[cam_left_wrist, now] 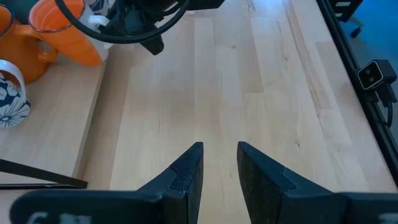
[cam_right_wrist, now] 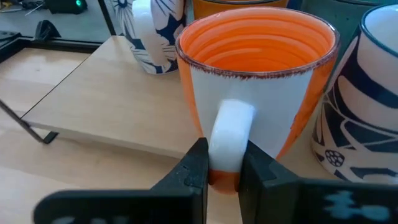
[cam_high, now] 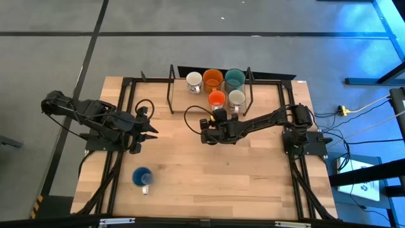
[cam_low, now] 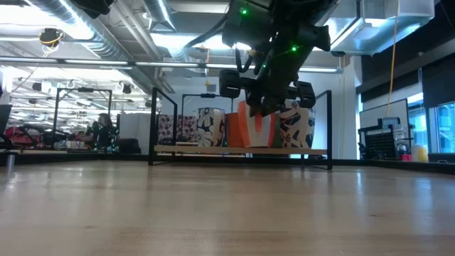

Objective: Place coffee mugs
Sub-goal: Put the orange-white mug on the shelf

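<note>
The right gripper [cam_right_wrist: 222, 163] is clamped on the white handle of the small orange mug [cam_right_wrist: 258, 74], its two dark fingers [cam_right_wrist: 194, 167] pinching the handle from both sides. This mug is orange inside with ringed ridges, a dark worn rim and a white and orange outer wall. In the high view the right gripper [cam_high: 217, 119] sits at the front edge of the black wire rack [cam_high: 172, 88], with the small orange mug [cam_high: 216, 98] just beyond its fingertips.

Six mugs show in all. Five are grouped at the rack: beside the held mug stands a white mug with dark blue pattern [cam_high: 236, 98], touching or nearly touching it. Behind them is a row of three: a white floral mug [cam_high: 194, 81], a larger orange mug [cam_high: 212, 79] and a teal mug [cam_high: 235, 78]. The sixth, a blue mug [cam_high: 142, 177], stands alone well away from the right gripper, near the table's front on the left arm's side.

The left gripper [cam_high: 149, 131] hovers over bare wooden table [cam_high: 253, 171], well apart from the rack, its fingers [cam_left_wrist: 188, 168] parted with a narrow gap and holding nothing.
</note>
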You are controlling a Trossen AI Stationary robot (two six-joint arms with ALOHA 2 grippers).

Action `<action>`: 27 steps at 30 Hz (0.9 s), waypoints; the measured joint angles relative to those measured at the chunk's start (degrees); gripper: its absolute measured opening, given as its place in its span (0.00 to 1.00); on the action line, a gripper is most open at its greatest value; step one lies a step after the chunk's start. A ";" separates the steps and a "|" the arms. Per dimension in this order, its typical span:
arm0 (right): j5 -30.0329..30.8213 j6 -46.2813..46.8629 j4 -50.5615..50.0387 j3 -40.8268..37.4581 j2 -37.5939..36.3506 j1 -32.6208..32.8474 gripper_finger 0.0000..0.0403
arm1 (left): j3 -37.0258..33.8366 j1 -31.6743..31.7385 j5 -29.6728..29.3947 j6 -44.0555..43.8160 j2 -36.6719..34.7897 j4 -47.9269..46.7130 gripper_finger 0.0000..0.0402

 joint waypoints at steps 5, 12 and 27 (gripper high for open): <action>-1.61 0.00 0.00 0.00 0.00 -1.03 0.09 | 0.00 0.00 -0.10 0.00 0.00 0.02 0.23; -2.63 -1.25 -0.08 0.02 0.00 -1.62 0.10 | 0.00 0.00 -0.10 0.00 0.00 0.02 0.23; -4.40 -1.42 -1.04 -0.07 0.07 -2.43 0.22 | 0.00 0.01 -0.11 -0.08 0.00 0.03 0.23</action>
